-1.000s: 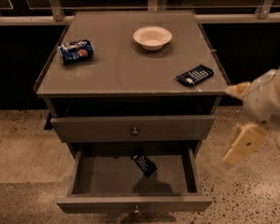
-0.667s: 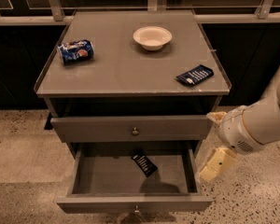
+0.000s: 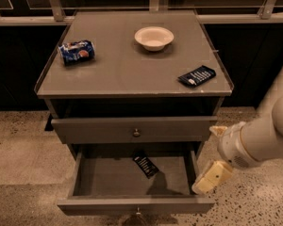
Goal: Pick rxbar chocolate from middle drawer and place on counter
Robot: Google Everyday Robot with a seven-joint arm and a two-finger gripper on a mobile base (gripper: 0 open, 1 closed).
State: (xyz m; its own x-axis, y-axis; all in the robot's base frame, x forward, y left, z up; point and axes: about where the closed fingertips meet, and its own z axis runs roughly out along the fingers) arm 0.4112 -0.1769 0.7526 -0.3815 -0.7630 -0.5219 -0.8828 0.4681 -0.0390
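Observation:
The rxbar chocolate [image 3: 145,165], a small black bar with white print, lies flat near the back of the open middle drawer [image 3: 132,204], slightly right of centre. My gripper [image 3: 206,159] hangs at the drawer's right side, above its right wall and to the right of the bar, not touching it. Its two cream fingers [image 3: 211,177] are spread apart with nothing between them. The grey counter [image 3: 127,72] is the cabinet top above.
On the counter lie a blue can [image 3: 76,52] on its side at the left, a white bowl [image 3: 153,37] at the back, and a dark blue packet [image 3: 196,76] at the right front. The upper drawer front [image 3: 108,128] is shut. Speckled floor surrounds the cabinet.
My arm has moved left and down, from beside the cabinet's right edge to the right side of the open drawer. The bar and the counter items have not moved.

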